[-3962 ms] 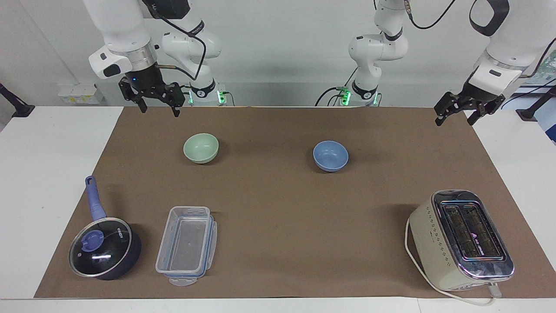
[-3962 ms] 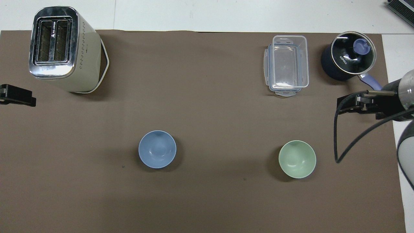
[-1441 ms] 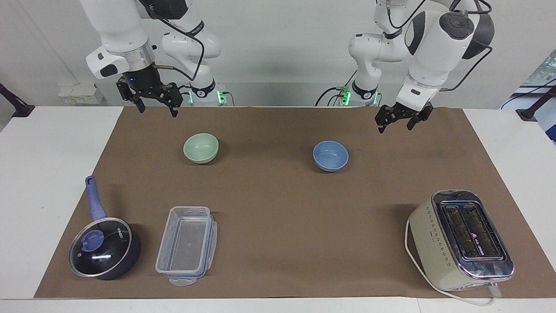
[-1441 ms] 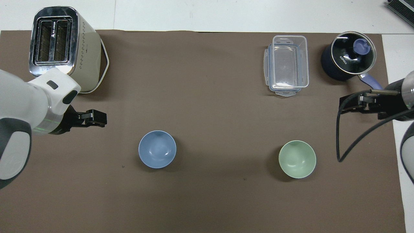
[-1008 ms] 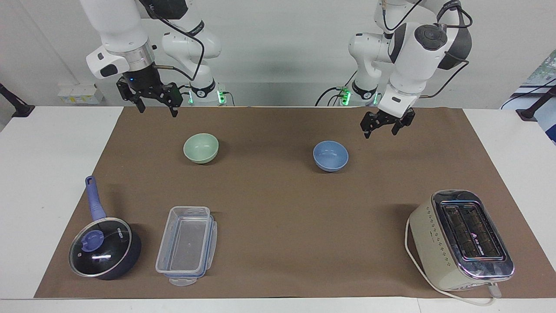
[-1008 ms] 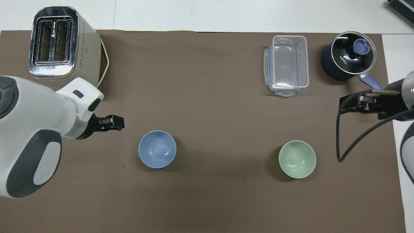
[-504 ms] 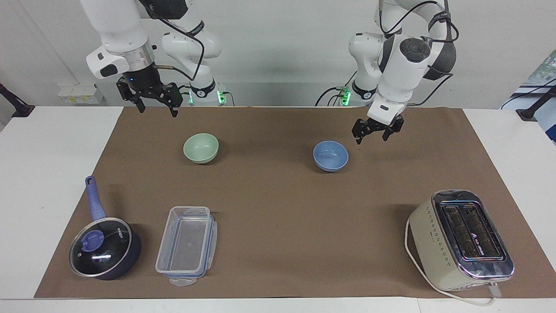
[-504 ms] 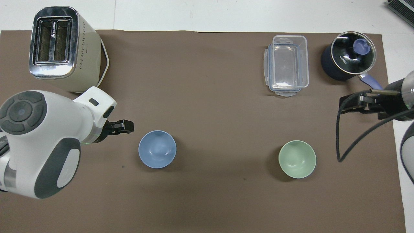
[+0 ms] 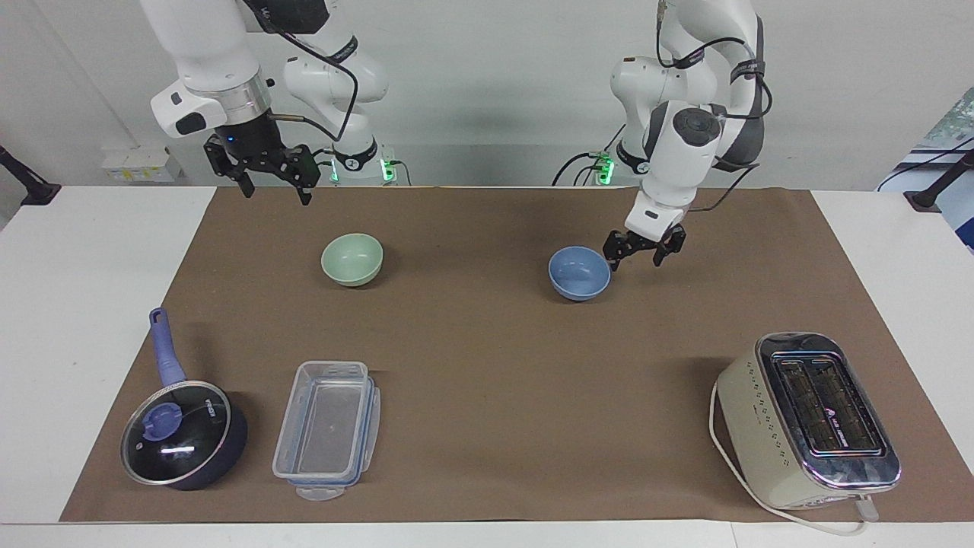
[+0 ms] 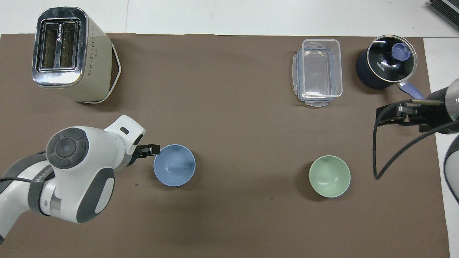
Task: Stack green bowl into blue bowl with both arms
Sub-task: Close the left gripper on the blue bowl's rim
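The left gripper [image 9: 638, 257] has come in from the table's edge over the past few seconds and dropped low, and now hangs just beside the blue bowl [image 9: 579, 272], on the side toward the left arm's end of the table. Its jaws stand wide apart and hold nothing; one fingertip is right at the bowl's rim, though whether it touches I cannot tell. In the overhead view the left gripper's [image 10: 150, 150] tip shows right at the bowl's [image 10: 174, 165] edge.

The right gripper [image 9: 275, 189] has barely shifted. It waits up in the air over the paper mat's [image 9: 487, 365] edge by its own base, jaws spread wide, empty.

Neither bowl has moved. The green bowl [image 9: 351, 259] sits upright on the mat toward the right arm's end, well apart from the blue bowl, both about equally near the robots.

Farther from the robots stand the toaster [image 9: 808, 420], the clear container [image 9: 327, 429] and the lidded pot [image 9: 181, 435], all unmoved.
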